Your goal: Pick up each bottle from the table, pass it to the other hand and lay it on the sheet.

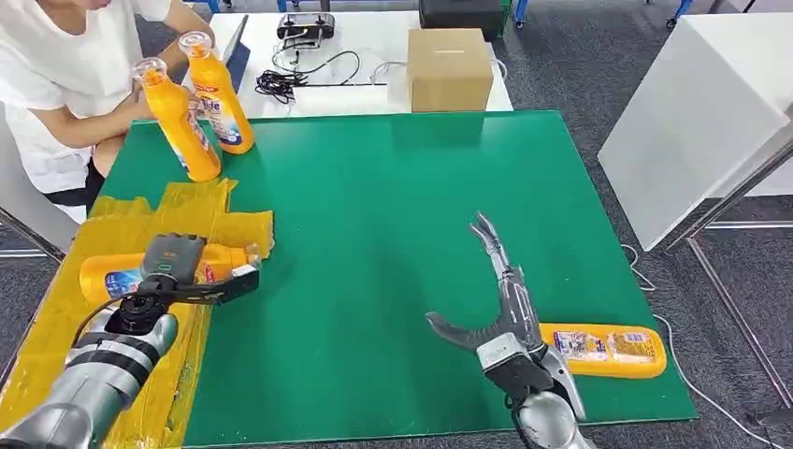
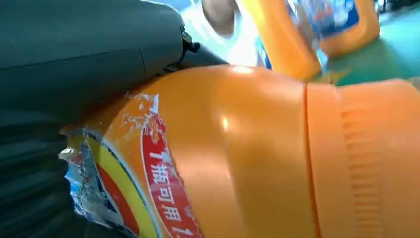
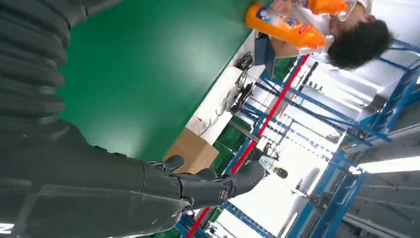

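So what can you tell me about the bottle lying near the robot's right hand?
The bottle is orange plastic with a blue, red and white label on its side. It lies flat on the green table, near the front right corner, lengthwise along the front edge. The right hand hovers just beside it, fingers spread and holding nothing; the wrist hides one end of the bottle. Whether they touch cannot be told.

There are four orange bottles (image 1: 178, 265) (image 1: 608, 349) (image 1: 180, 122) (image 1: 218, 96), one yellow sheet (image 1: 201, 206), and one brown box (image 1: 449, 68).
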You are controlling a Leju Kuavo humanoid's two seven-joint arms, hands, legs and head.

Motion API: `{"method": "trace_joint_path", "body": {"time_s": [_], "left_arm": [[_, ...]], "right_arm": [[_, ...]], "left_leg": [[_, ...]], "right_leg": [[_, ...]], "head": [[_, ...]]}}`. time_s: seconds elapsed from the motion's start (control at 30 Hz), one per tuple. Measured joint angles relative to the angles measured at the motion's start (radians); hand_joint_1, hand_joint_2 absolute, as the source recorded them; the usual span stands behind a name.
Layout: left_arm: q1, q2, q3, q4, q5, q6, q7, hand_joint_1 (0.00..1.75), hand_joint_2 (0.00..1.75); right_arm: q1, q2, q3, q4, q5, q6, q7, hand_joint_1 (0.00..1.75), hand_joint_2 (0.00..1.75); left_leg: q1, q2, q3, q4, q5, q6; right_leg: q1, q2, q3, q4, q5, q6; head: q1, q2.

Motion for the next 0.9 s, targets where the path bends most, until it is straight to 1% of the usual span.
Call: {"method": "trace_joint_path", "body": {"time_s": [0.07, 0.1, 0.13, 0.2, 0.27, 0.37, 0.43, 0.53, 0.67, 0.73, 0.83, 0.9], "left_arm": [[-0.026, -0.001, 0.014, 0.037, 0.058, -0.071, -0.059, 1.75, 1.75], [-0.042, -0.001, 0.018, 0.059, 0.085, -0.103, -0.090, 0.16, 1.75], [-0.056, -0.001, 0.021, 0.081, 0.106, -0.127, -0.113, 0.00, 1.75], [-0.079, 0.003, 0.029, 0.116, 0.136, -0.154, -0.132, 0.00, 1.75], [-0.090, 0.004, 0.034, 0.144, 0.157, -0.134, -0.115, 0.00, 1.75], [-0.090, -0.002, 0.042, 0.160, 0.182, -0.055, -0.081, 0.00, 1.75], [-0.077, -0.005, 0.050, 0.162, 0.208, 0.012, -0.081, 0.00, 1.75], [-0.050, -0.014, 0.071, 0.147, 0.258, 0.091, -0.110, 0.00, 1.75], [0.021, -0.027, 0.104, 0.063, 0.323, 0.194, -0.175, 0.00, 1.75], [0.063, -0.035, 0.117, -0.003, 0.338, 0.255, -0.194, 0.00, 1.75], [0.129, -0.052, 0.142, -0.114, 0.372, 0.346, -0.228, 0.00, 1.75], [0.161, -0.063, 0.155, -0.176, 0.386, 0.372, -0.242, 0.00, 1.75]], "right_arm": [[0.000, 0.002, -0.007, 0.000, 0.000, -0.003, 0.001, 0.00, 1.75], [0.000, 0.003, -0.012, 0.000, 0.000, -0.003, 0.002, 0.00, 1.75], [-0.001, 0.005, -0.016, 0.000, 0.000, -0.003, 0.003, 0.00, 1.75], [-0.003, 0.008, -0.021, 0.003, 0.000, -0.003, 0.006, 0.00, 1.75], [-0.007, 0.011, -0.023, 0.007, -0.005, -0.003, 0.007, 0.00, 1.75], [-0.011, 0.016, -0.024, 0.009, -0.005, -0.005, 0.012, 0.00, 1.75], [-0.011, 0.016, -0.026, 0.010, 0.015, -0.011, 0.019, 0.00, 1.75], [-0.011, 0.009, -0.026, 0.013, 0.114, -0.050, 0.049, 0.00, 1.75], [-0.003, -0.045, -0.024, 0.017, 0.340, -0.094, 0.113, 0.00, 1.75], [0.006, -0.085, -0.017, 0.017, 0.419, -0.095, 0.130, 0.00, 1.75], [0.028, -0.145, -0.011, 0.017, 0.472, -0.084, 0.155, 0.00, 1.75], [0.041, -0.178, -0.010, 0.017, 0.478, -0.074, 0.159, 0.00, 1.75]], "left_leg": [[0.000, 0.000, 0.000, 0.000, 0.000, 0.000], [0.000, -0.001, 0.001, 0.000, 0.000, 0.000], [0.000, -0.001, 0.002, -0.001, 0.000, 0.000], [0.000, -0.001, 0.004, -0.001, 0.000, 0.000], [0.000, -0.001, 0.006, -0.001, 0.000, 0.000], [0.000, -0.001, 0.006, -0.001, 0.000, 0.000], [0.000, 0.000, 0.006, -0.001, 0.000, 0.000], [0.000, 0.000, 0.006, 0.000, 0.000, 0.000], [0.000, -0.001, 0.004, 0.000, 0.000, 0.000], [0.000, 0.000, 0.002, 0.000, 0.000, 0.000], [-0.002, -0.001, 0.001, 0.000, 0.000, 0.000], [-0.002, -0.001, 0.001, 0.000, 0.000, 0.000]], "right_leg": [[0.000, 0.000, 0.001, 0.000, 0.000, 0.000], [0.000, 0.000, 0.002, 0.000, 0.000, 0.000], [0.000, 0.000, 0.003, 0.000, 0.000, 0.000], [0.000, 0.000, 0.005, 0.000, 0.000, 0.000], [0.000, 0.000, 0.006, 0.000, 0.000, 0.000], [0.000, 0.000, 0.006, 0.000, 0.000, 0.000], [0.000, 0.000, 0.006, 0.000, 0.000, 0.000], [0.000, 0.000, 0.006, 0.000, 0.000, 0.000], [0.000, 0.000, 0.004, 0.000, 0.000, 0.000], [0.000, 0.000, 0.003, 0.000, 0.000, 0.000], [-0.002, 0.000, 0.002, 0.000, 0.000, 0.000], [-0.002, 0.000, 0.001, -0.001, 0.000, 0.000]], "head": [[0.000, 0.000], [0.000, 0.000], [0.000, 0.000], [0.000, 0.000], [0.000, 0.000], [0.000, 0.000], [0.000, 0.000], [0.000, 0.000], [0.000, 0.000], [0.000, 0.000], [0.000, 0.000], [0.000, 0.000]]}}
